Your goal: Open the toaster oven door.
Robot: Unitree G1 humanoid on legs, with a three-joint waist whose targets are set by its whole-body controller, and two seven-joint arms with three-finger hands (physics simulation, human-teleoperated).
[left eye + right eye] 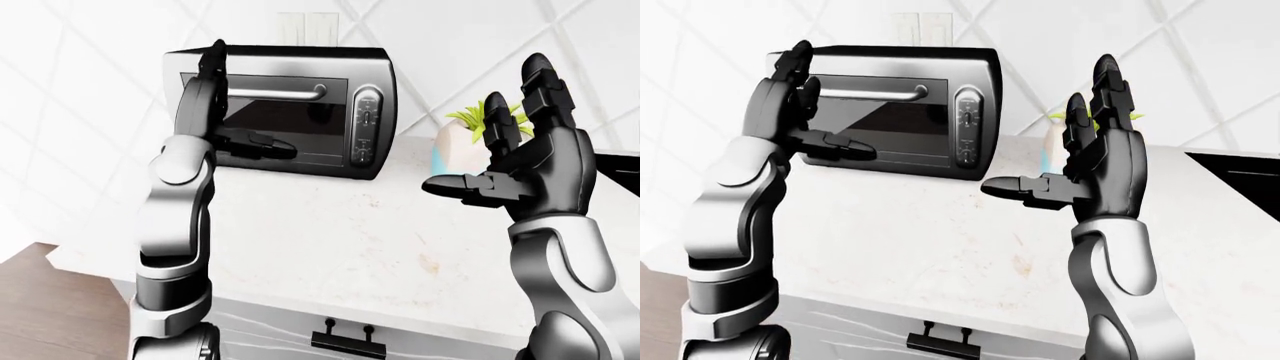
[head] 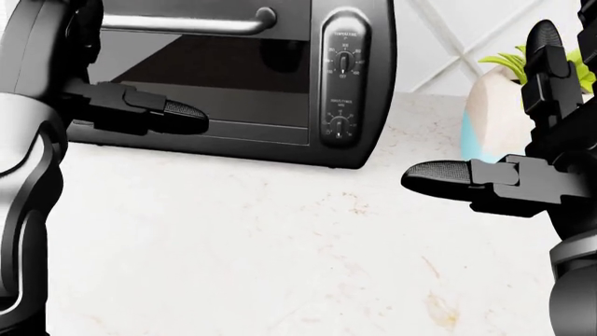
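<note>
Reaching stage: the toaster oven (image 1: pixel 290 109) sits shut, far left on the counter (image 1: pixel 350 240). The spread left hand (image 1: pixel 215 112) hovers by its handle (image 1: pixel 275 94); next, hook it and pull down.

Black-and-silver toaster oven (image 1: pixel 290 112) (dark glass), speckled white counter (image 1: pixel 340 240).

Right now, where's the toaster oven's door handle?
In the left-eye view the handle runs across the top of the oven door, upper middle, between the left robot hand and the knob panel.
</note>
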